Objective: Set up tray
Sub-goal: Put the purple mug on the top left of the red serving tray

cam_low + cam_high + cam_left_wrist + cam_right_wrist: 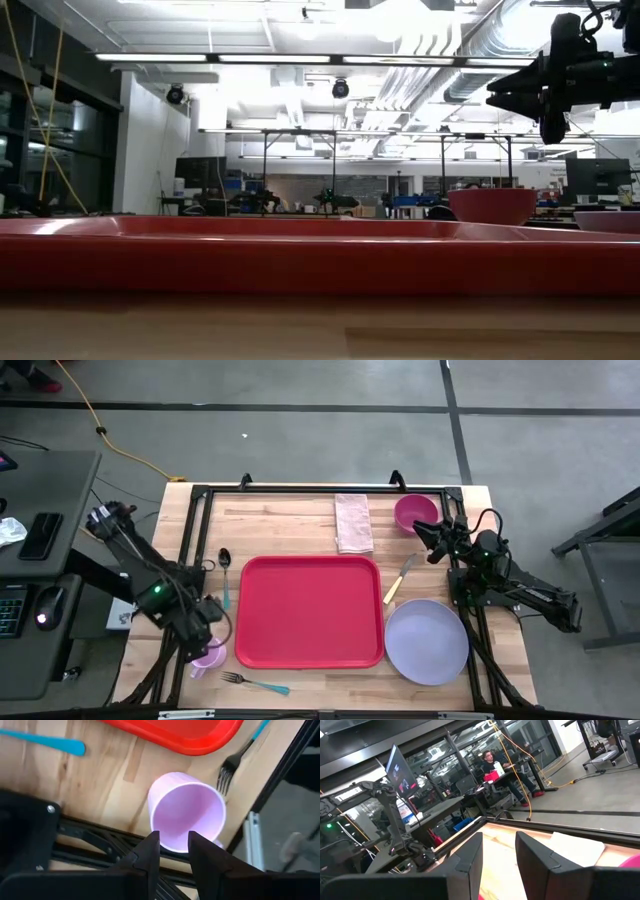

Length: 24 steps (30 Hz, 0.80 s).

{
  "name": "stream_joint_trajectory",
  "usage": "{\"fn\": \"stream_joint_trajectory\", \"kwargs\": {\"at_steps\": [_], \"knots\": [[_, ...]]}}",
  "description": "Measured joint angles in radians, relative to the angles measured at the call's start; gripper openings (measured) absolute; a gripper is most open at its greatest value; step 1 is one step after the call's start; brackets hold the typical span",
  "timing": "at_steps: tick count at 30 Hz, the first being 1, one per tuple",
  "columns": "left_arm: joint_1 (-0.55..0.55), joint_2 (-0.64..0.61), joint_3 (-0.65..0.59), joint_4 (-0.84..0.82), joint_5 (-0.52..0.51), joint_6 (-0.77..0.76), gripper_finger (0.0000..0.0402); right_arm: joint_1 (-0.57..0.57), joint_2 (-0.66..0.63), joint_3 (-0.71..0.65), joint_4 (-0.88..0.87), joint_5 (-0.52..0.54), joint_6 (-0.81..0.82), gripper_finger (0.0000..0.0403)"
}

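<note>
Tray (309,610): whole surface bare, open from above. Flanking obstacles: spoon (225,572) and cup (208,657) on one side; knife (399,578) and plate (427,642) on the other; napkin (352,522) behind; fork (254,682) in front.

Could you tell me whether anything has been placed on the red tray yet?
No, in the high view the tray is bare, while the plate, bowl, cup and cutlery all lie on the table around it.

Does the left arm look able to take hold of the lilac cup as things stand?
Probably yes. The left gripper hangs right over the lilac cup, fingers still well above the near rim. Nothing lies between them; the fork and red tray sit clear of it.
</note>
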Motion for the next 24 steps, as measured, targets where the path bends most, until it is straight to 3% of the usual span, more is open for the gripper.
{"fn": "stream_joint_trajectory", "kwargs": {"at_steps": [9, 24], "knots": [[-0.099, 0.064, 0.0, 0.001, -0.086, 0.038, 0.0134, 0.0, 0.0, 0.0, -0.001, 0.001, -0.019, 0.0094], [-0.102, 0.14, -0.048, 0.067, -0.11, 0.038, 0.0134, 0.0, 0.0, 0.0, -0.003, 0.003, -0.019, 0.0094]]}}
